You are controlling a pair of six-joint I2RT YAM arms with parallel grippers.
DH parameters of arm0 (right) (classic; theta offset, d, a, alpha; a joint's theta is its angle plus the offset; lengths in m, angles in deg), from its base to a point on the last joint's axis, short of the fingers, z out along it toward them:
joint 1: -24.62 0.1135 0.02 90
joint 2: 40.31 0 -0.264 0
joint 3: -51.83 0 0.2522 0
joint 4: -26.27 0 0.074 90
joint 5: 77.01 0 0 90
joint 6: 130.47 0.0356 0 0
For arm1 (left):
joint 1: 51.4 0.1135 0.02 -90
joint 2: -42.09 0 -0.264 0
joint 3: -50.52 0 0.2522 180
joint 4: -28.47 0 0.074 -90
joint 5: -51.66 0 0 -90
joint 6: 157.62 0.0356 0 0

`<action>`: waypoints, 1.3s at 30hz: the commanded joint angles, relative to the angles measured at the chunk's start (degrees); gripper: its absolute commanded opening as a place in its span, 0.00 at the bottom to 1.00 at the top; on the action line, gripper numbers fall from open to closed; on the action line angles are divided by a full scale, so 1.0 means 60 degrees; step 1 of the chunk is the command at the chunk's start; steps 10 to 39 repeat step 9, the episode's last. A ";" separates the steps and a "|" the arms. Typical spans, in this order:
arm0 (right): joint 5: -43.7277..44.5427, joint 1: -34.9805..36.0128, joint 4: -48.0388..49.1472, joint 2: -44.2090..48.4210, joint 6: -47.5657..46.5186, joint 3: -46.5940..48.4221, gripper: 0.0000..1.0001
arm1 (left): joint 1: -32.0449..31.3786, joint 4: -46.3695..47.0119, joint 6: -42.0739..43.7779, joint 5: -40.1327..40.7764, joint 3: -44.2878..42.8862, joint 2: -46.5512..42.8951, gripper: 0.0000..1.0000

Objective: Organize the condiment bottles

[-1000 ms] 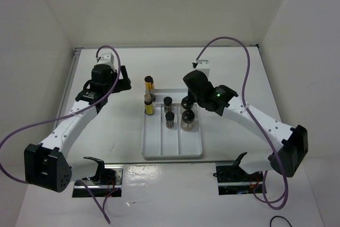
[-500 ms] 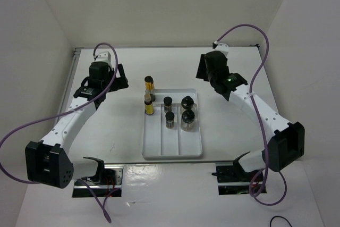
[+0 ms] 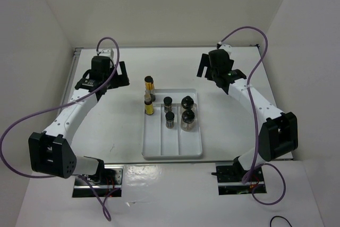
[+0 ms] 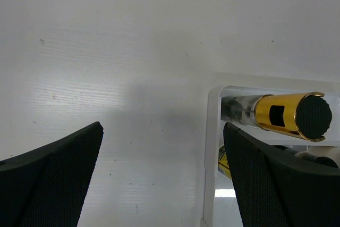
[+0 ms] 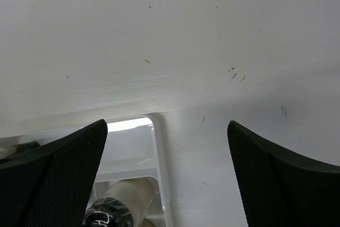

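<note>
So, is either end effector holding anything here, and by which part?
Nothing is held. The left end effector and the right end effector are both open and empty.

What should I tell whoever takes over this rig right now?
Left gripper: open, empty, over the table left of the tray.
Right gripper: open, empty, over the table by the tray's far right corner.
Bottles: all six stand in the tray's far half, five in the lanes and one yellow bottle in the strip behind them. The other yellow bottle is in the left lane, the dark jars in the middle, the round pair on the right.
Done: the sorting looks nearly complete.
Left: probably the yellow bottle in the far strip, to place in the left lane. Check the rows and park the arms.
</note>
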State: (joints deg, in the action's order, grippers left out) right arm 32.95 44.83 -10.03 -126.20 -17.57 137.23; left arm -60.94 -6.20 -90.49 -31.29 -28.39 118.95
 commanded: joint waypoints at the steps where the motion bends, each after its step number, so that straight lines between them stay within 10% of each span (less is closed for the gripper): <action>1: -0.0061 -0.0043 0.0564 0.0250 0.0051 -0.0001 0.98 | 0.0052 -0.0193 -0.0070 -0.0047 -0.0261 0.0066 1.00; 39: -0.0427 -0.0467 0.0740 0.0999 0.0051 -0.0675 0.98 | 0.0052 -0.0075 -0.0172 0.0056 -0.0246 0.0242 1.00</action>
